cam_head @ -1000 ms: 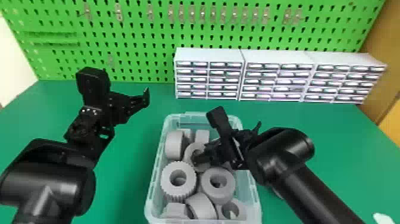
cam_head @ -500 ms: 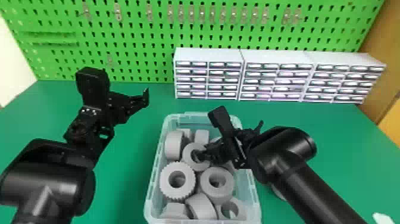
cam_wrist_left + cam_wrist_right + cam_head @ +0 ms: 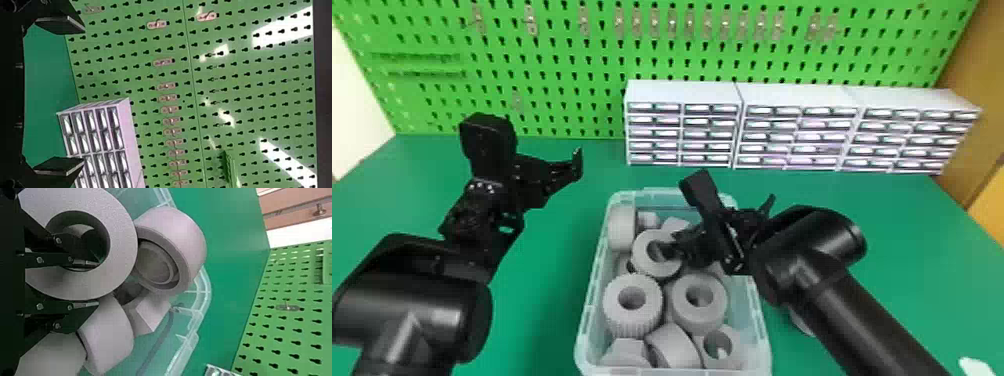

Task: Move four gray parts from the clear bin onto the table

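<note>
Apparently at grasp step.
Right gripper (image 3: 98, 284) clamped on gray ring (image 3: 121, 231) in clear bin (image 3: 587, 300); left gripper (image 3: 83, 95) idle, spread. Next: lift straight out, set on green table (image 3: 907, 225).

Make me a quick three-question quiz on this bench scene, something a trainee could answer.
1. True or false: one finger of the right gripper reaches into the hole of a gray ring.
2. What does the clear bin stand on?
a) the white drawer units
b) the green table
c) a wooden shelf
3. Fill in the blank: the fingers of the left gripper stand wide ____, with no gray part between them.
Key: 1 true; 2 b; 3 apart.
</note>
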Controlling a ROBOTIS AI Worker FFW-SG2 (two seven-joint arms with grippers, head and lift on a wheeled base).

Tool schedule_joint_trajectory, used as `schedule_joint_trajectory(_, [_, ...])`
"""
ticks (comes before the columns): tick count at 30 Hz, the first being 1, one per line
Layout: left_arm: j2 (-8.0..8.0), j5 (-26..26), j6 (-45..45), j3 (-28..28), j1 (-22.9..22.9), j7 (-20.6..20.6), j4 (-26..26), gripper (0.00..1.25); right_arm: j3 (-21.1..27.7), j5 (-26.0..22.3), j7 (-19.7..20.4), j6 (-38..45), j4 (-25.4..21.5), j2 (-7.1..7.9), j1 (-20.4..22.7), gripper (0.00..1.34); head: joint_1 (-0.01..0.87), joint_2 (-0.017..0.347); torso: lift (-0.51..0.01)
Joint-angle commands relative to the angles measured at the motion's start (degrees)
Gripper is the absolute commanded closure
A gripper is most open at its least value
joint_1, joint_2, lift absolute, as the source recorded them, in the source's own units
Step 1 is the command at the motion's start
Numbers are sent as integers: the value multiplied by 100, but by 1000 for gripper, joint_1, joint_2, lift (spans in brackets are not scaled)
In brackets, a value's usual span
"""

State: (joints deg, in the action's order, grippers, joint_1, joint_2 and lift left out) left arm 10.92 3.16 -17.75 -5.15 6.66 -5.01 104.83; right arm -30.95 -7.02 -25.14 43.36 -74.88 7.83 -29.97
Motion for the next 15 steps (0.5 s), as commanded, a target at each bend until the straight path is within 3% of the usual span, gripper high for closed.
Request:
schedule_joint_trajectory(1, [-2, 0, 0, 14, -16, -9, 3, 105, 195, 385, 0, 260, -546, 44, 17, 1127, 678, 34, -50])
schedule_joint_trajectory(15, [-2, 27, 0, 85, -59, -18, 3, 105, 1346, 1238, 9, 1280, -2163, 175, 325, 1125, 678, 34, -50])
